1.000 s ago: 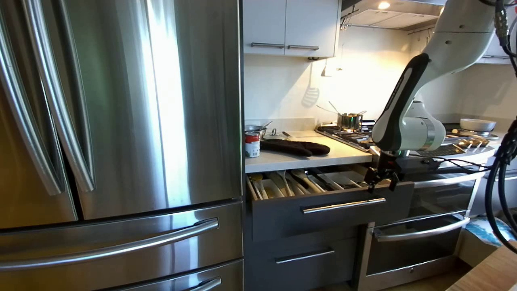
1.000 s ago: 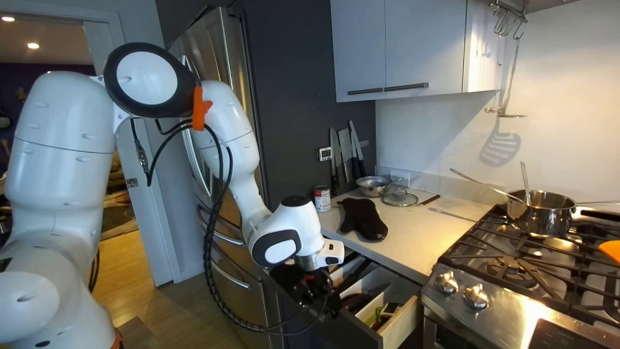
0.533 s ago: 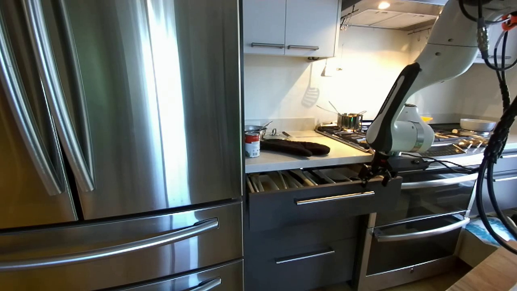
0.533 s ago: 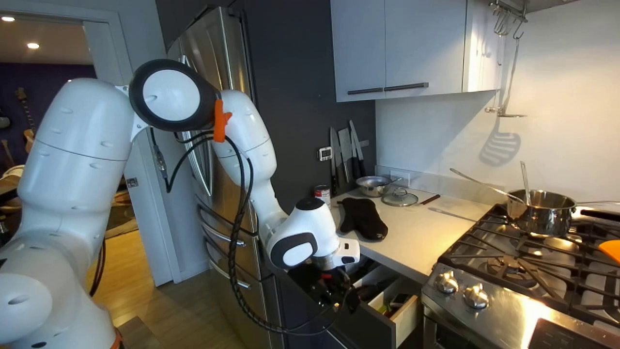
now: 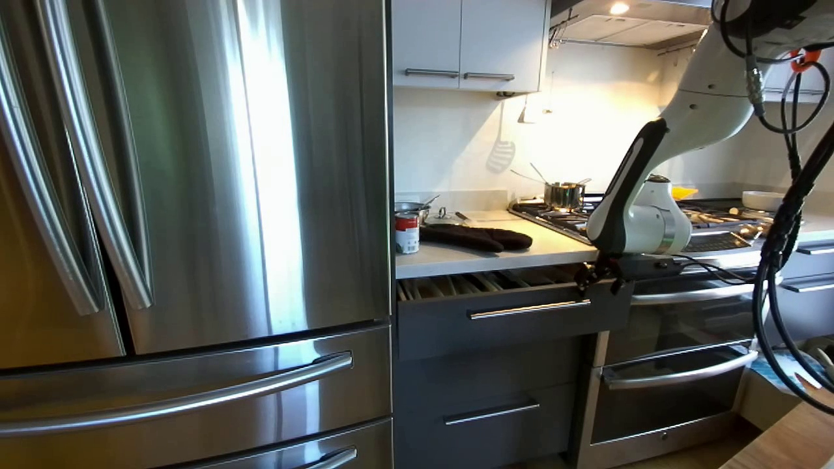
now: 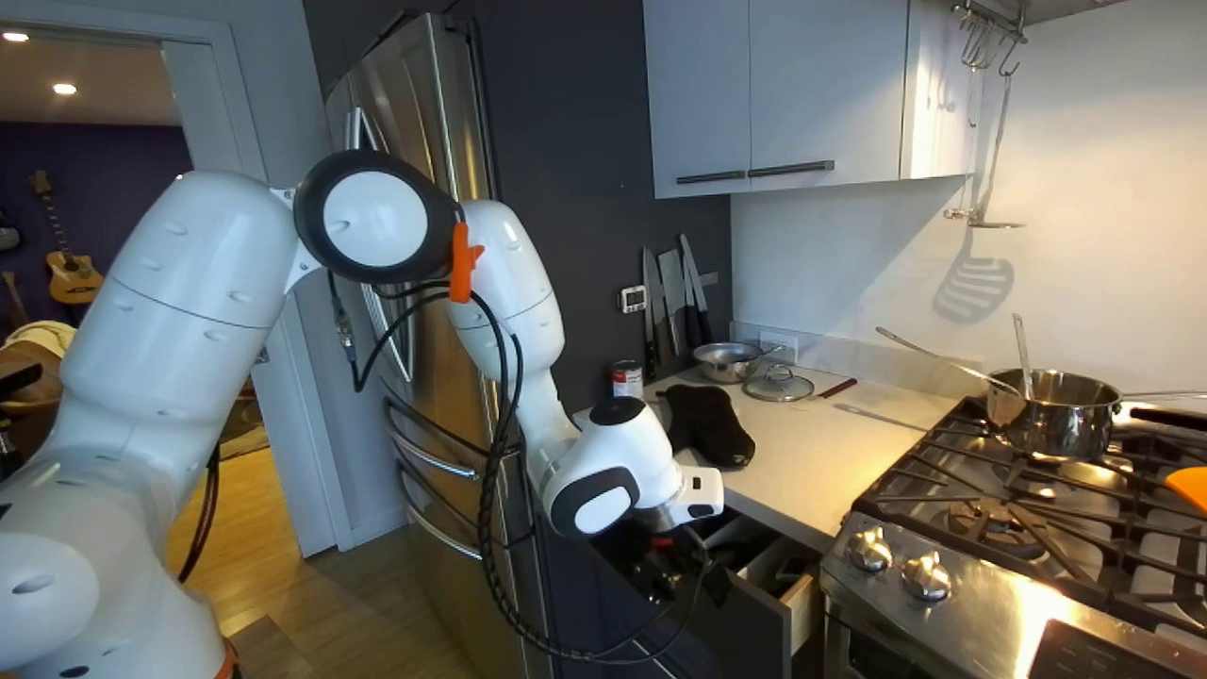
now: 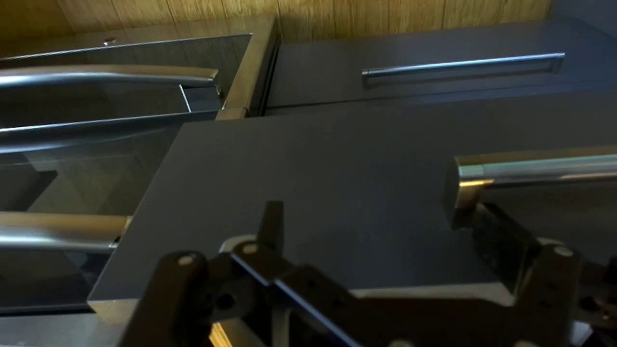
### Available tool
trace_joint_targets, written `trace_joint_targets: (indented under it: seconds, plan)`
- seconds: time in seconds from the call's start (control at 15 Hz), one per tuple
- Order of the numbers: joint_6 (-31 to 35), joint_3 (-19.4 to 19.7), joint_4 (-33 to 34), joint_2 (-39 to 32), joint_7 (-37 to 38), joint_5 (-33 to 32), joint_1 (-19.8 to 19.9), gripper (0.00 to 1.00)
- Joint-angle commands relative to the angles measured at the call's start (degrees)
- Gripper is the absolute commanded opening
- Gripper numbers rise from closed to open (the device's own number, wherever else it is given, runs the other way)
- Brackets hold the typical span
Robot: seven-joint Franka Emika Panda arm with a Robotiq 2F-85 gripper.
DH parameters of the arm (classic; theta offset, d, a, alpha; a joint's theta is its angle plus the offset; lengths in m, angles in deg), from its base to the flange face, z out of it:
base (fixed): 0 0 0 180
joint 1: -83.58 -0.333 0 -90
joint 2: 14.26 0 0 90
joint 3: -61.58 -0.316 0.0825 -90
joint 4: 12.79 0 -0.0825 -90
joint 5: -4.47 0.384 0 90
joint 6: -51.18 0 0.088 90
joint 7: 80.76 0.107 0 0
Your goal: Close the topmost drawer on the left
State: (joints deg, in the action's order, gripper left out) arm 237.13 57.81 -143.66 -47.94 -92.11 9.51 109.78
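Wrist view: drawer (image 7: 356, 193) beyond jaws.

Pale kitchen counter (image 6: 816, 453), higher than the jaws.
A dark oven mitt (image 6: 712, 424) lies nearest the jaws; farther from them are a can (image 6: 627, 385), a metal bowl (image 6: 724, 366), a glass lid (image 6: 779, 387) and a red-handled tool (image 6: 837, 388).

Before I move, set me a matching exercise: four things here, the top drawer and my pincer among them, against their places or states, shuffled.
Things:
1. topmost drawer
2. pincer
3. dark oven mitt
4. deep silver pot

Places or states:
A. on the stove
B. partly pulled out
C. lying on the counter
D. jaws apart

Pairs: 1-B; 2-D; 3-C; 4-A
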Motion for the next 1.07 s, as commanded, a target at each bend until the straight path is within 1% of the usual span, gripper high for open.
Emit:
trace_joint_targets:
  seconds: [0.0, 0.33, 0.53, 0.6, 0.73, 1.0]
  plan:
    - [5.57, 2.61, 2.07, -2.90, 4.11, -1.65, -2.28, 1.00]
    - [8.77, 5.68, 4.59, -5.01, 6.98, -1.62, -5.58, 1.00]
    - [8.34, 7.29, 5.90, -5.69, 8.11, -1.35, -7.70, 1.00]
    - [7.56, 6.44, 4.19, -3.97, 7.94, -2.29, -6.59, 1.00]
    - [7.57, 6.95, 4.99, -4.42, 8.33, -2.14, -7.43, 1.00]
    - [7.57, 7.22, 5.18, -4.64, 8.45, -2.08, -7.74, 1.00]
